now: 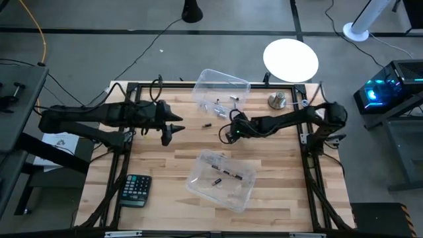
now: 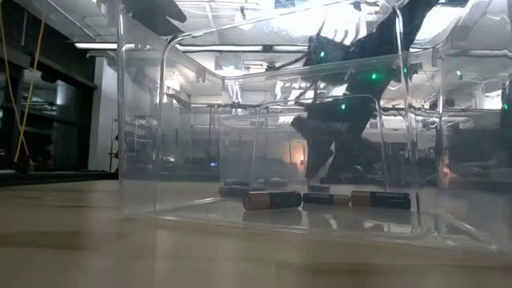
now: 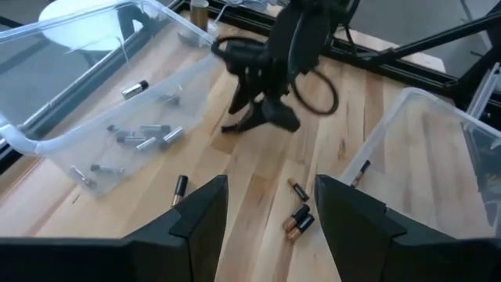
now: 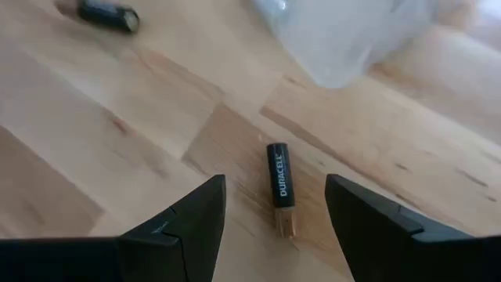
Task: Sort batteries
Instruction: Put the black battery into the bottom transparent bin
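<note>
Batteries lie in three groups. We see a black-and-copper Duracell battery [image 4: 281, 186] flat on the wooden table [image 1: 165, 165], lying loose in the gap between the right gripper's [image 4: 274, 215] spread fingers, copper end toward the wrist, not touched by either finger. In the high view this gripper [image 1: 229, 134] hovers near table centre, its arm reaching in from 3 o'clock. Another loose battery [image 1: 207, 124] lies at about 10 o'clock from it, near the rear bin.

Silvery grey batteries [image 3: 145, 135] sit in the clear rear bin [image 1: 221, 89], at 12 o'clock from table centre. Dark batteries [image 1: 225, 173] lie in the clear front bin [image 1: 221, 180], at 6 o'clock; the low view shows several [image 2: 272, 199] on its floor. The left wrist view shows just one dark battery [image 3: 297, 222] loose on the wood between the bins.

Left gripper [image 1: 167, 137] hangs at 9 o'clock from centre, fingers parted, holding nothing.

Outward: calculator [image 1: 135, 190] at 8 o'clock, silver knob-like object [image 1: 277, 100] at 1 o'clock.
</note>
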### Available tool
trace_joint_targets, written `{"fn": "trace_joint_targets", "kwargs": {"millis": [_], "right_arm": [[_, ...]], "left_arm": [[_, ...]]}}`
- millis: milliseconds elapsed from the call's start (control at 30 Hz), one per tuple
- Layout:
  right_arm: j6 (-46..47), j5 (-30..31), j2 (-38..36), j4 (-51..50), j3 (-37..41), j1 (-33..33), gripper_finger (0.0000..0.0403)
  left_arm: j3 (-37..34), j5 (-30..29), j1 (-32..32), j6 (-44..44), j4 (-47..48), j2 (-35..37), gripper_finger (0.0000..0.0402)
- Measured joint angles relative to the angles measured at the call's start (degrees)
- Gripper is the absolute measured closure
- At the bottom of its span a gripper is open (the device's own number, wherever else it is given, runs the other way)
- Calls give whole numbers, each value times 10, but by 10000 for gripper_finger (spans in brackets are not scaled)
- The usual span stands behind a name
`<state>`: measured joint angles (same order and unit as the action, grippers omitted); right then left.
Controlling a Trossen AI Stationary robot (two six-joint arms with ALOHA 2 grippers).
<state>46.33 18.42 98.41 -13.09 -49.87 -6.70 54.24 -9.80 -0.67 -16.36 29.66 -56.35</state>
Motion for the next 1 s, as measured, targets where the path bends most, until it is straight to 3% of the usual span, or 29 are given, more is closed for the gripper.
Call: {"fn": "trace_joint_targets", "kwargs": {"millis": [167,233,333,367,567,733,867,1000], "right_arm": [[8,25,37,-2,-1,0,213],[14,34,38,-15,-2,5,263],[-7,36,9,-49,2,25,370],[-14,36,-12,-63,2,34,382],[29,103,-194,-187,1,101,394],[31,69,-322,-78,0,185,388],[28,-1,-321,65,-1,251,388],[63,-13,-260,93,0,296,387]], "left_arm": [[0,0,0,-6,0,0,216],[0,0,0,-12,0,0,216],[2,0,0,-5,2,5,216],[5,-2,-1,3,0,8,216],[12,-55,-19,49,-14,23,216],[13,-42,-37,56,-46,12,216],[13,-16,-49,71,-62,-14,216],[13,8,-61,87,-60,-60,216]]}}
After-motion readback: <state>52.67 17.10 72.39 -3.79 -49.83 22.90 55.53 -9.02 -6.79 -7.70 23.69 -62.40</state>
